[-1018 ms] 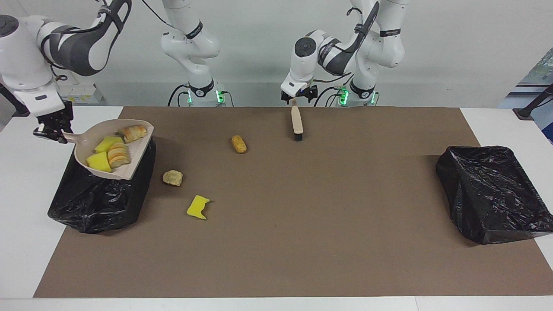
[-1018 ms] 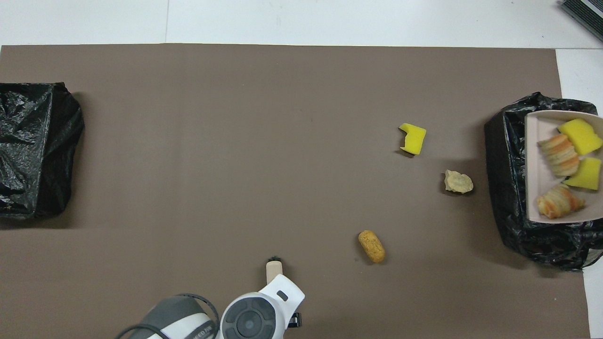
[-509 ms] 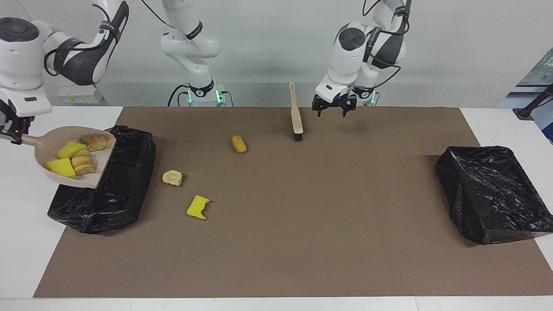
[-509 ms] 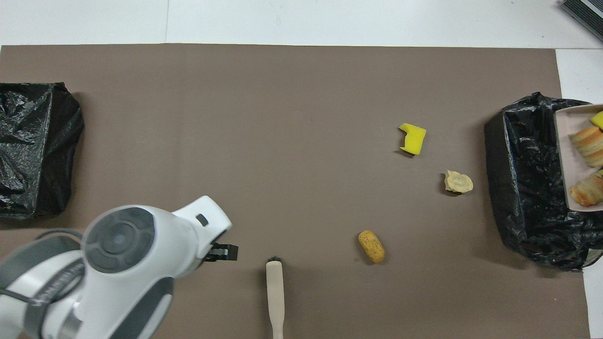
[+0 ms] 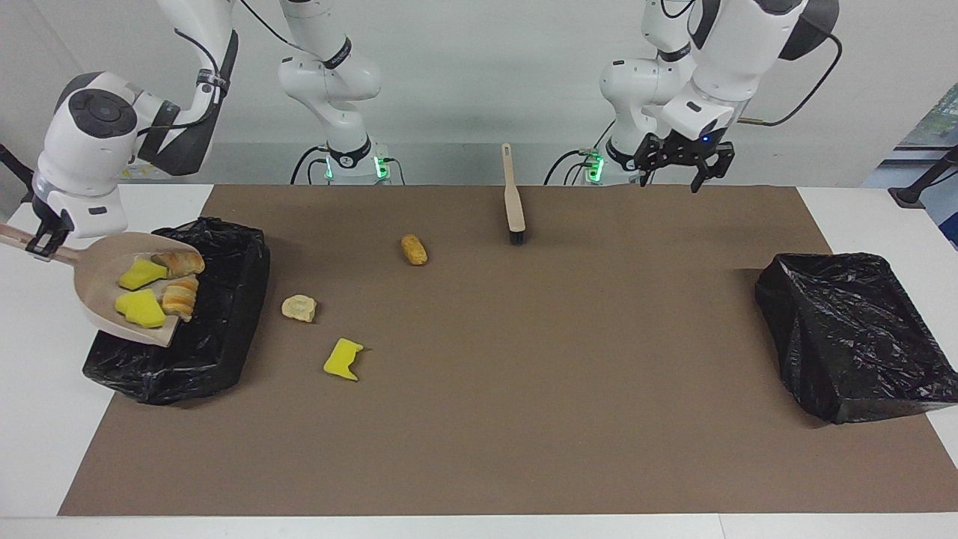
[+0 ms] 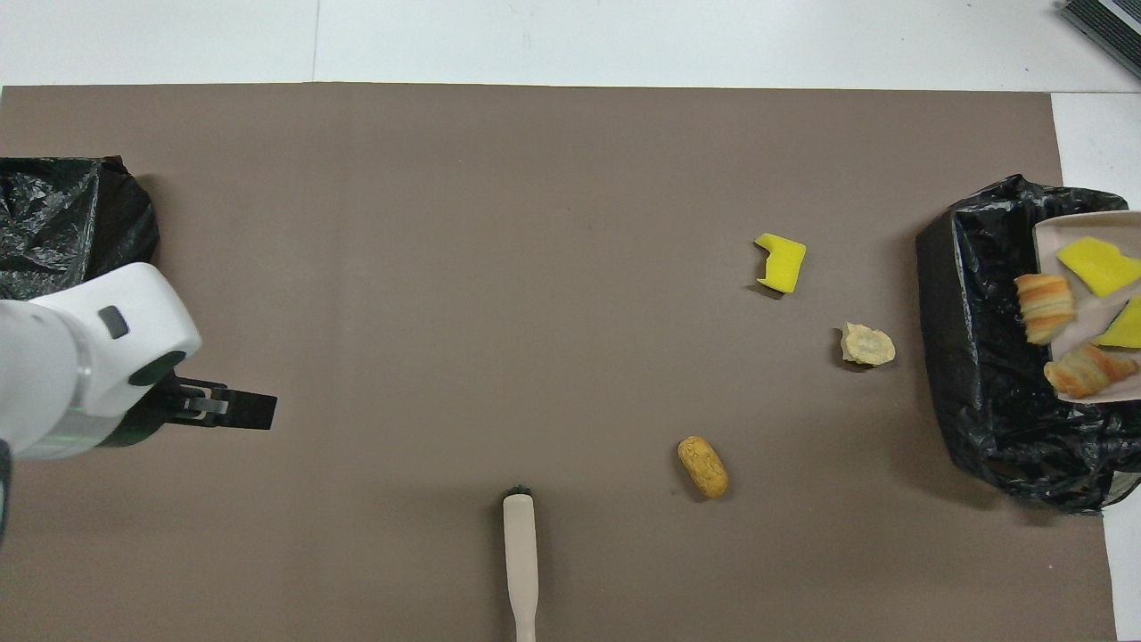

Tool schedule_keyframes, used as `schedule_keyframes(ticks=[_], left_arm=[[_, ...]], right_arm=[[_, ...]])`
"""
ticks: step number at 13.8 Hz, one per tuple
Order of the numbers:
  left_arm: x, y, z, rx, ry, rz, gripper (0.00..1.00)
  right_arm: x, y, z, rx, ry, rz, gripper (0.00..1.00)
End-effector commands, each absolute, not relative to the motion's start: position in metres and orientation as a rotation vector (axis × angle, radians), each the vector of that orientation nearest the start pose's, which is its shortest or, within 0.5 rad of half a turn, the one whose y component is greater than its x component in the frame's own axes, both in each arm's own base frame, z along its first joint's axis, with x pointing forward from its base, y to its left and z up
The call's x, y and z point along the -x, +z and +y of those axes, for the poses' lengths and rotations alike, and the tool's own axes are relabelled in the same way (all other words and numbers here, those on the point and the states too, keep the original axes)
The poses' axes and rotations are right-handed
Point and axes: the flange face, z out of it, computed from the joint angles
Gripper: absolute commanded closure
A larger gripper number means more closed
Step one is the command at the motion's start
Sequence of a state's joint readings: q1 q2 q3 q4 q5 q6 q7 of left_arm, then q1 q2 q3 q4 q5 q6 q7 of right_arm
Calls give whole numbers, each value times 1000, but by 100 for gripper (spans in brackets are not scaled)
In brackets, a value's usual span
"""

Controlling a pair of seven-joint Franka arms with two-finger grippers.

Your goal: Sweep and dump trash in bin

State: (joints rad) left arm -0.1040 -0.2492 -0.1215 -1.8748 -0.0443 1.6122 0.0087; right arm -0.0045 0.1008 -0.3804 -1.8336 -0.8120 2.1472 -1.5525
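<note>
My right gripper [image 5: 41, 243] is shut on the handle of the beige dustpan [image 5: 97, 288], which tilts lip-down over the black bin [image 5: 202, 329]. In the pan lie two yellow sponge chunks [image 5: 141, 307] and two bread lumps [image 5: 179, 298] of trash. Three more scraps rest on the mat: an orange-brown lump [image 5: 413, 249], a tan lump [image 5: 299, 308] and a yellow chunk [image 5: 343, 360]. My left gripper [image 5: 677, 168] hangs open and empty high over the mat. The overhead view shows the dustpan [image 6: 1047, 239], bin [image 6: 980, 357] and left gripper [image 6: 236, 410].
The brush [image 5: 513, 202] lies on the mat near the robots, bristles pointing away from them, seen from above as the brush [image 6: 521, 544]. A second black bin [image 5: 853, 337] stands at the left arm's end of the brown mat [image 5: 524, 419].
The left gripper rose away from the brush and swung toward its own end of the table. The right gripper tipped the dustpan toward the bin, and the scraps slid toward its lip.
</note>
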Motion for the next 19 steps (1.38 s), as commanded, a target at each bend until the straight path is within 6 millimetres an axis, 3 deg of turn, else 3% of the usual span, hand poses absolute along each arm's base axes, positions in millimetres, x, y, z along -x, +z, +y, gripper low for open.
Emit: schedule_keyframes(ticks=[1, 4, 7, 9, 13, 19], left_arm=[[-481, 648, -107, 3095, 44, 427, 0], [-495, 666, -97, 3109, 23, 403, 0], [-501, 668, -94, 3116, 59, 406, 0], [-500, 681, -92, 3120, 7, 404, 0], [-498, 677, -87, 3121, 26, 392, 0], [-514, 675, -76, 3130, 61, 360, 0]], right_arm=[[-554, 539, -255, -1711, -750, 1755, 100], [-554, 561, -249, -1697, -824, 1789, 100], [-554, 564, -238, -1686, -839, 1815, 100], [-555, 564, -236, -1683, -844, 1816, 100], [-555, 570, -235, -1687, -833, 1811, 100], [-567, 562, -193, -1831, -631, 1895, 100]])
